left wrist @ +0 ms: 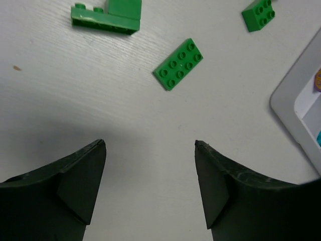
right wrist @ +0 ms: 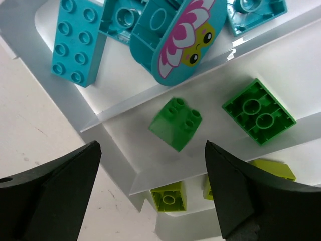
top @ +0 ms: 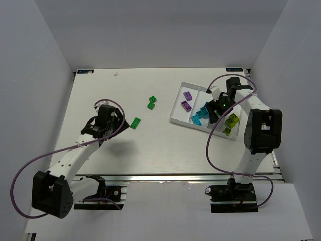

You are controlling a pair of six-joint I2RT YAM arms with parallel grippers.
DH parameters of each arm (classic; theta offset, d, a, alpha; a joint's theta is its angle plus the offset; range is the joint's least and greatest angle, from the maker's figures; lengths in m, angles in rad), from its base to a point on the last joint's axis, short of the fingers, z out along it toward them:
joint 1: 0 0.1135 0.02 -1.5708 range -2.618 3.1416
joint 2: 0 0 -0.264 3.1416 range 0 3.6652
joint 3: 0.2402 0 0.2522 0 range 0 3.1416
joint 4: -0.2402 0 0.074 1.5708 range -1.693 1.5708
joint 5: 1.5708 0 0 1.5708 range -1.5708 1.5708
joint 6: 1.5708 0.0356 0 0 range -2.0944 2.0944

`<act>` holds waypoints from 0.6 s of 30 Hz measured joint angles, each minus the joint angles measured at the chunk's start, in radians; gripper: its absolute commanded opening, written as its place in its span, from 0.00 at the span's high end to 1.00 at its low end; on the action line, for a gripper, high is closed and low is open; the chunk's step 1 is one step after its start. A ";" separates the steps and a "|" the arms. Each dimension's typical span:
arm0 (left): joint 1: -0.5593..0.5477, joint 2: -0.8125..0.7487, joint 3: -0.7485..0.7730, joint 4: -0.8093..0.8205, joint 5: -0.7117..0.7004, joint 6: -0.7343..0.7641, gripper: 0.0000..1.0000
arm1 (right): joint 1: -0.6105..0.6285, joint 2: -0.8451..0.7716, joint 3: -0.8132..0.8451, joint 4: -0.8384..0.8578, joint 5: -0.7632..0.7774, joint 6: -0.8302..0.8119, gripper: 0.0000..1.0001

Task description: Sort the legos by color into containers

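Note:
My right gripper (top: 214, 113) (right wrist: 150, 145) hangs open over the white tray (top: 196, 90) (right wrist: 125, 111). Directly below its jaws a small green lego (right wrist: 176, 123) lies in a compartment with another green lego (right wrist: 258, 118), which is upside down. Teal legos (right wrist: 77, 42) (top: 199, 116) fill the neighbouring compartment, purple legos (top: 187, 100) the far left one, and yellow-green legos (right wrist: 169, 198) (top: 231, 120) lie past a further divider. My left gripper (top: 120, 122) (left wrist: 150, 143) is open and empty above the table, just short of a flat green lego (left wrist: 178, 64) (top: 135, 123).
More green legos (top: 152, 102) (left wrist: 108, 17) (left wrist: 259, 14) lie on the table beyond the flat one. The tray corner (left wrist: 291, 103) shows at the right of the left wrist view. A round teal piece with a flower face (right wrist: 173, 35) sits among the teal legos. White walls enclose the table.

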 measured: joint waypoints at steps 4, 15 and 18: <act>0.050 0.114 0.113 -0.046 -0.005 0.096 0.19 | -0.005 -0.013 0.006 -0.039 -0.022 -0.045 0.11; 0.080 0.497 0.392 -0.105 -0.072 0.366 0.28 | -0.020 -0.309 -0.047 -0.024 -0.215 -0.167 0.59; 0.081 0.591 0.463 -0.125 -0.090 0.410 0.28 | -0.018 -0.256 -0.003 -0.108 -0.308 -0.225 0.67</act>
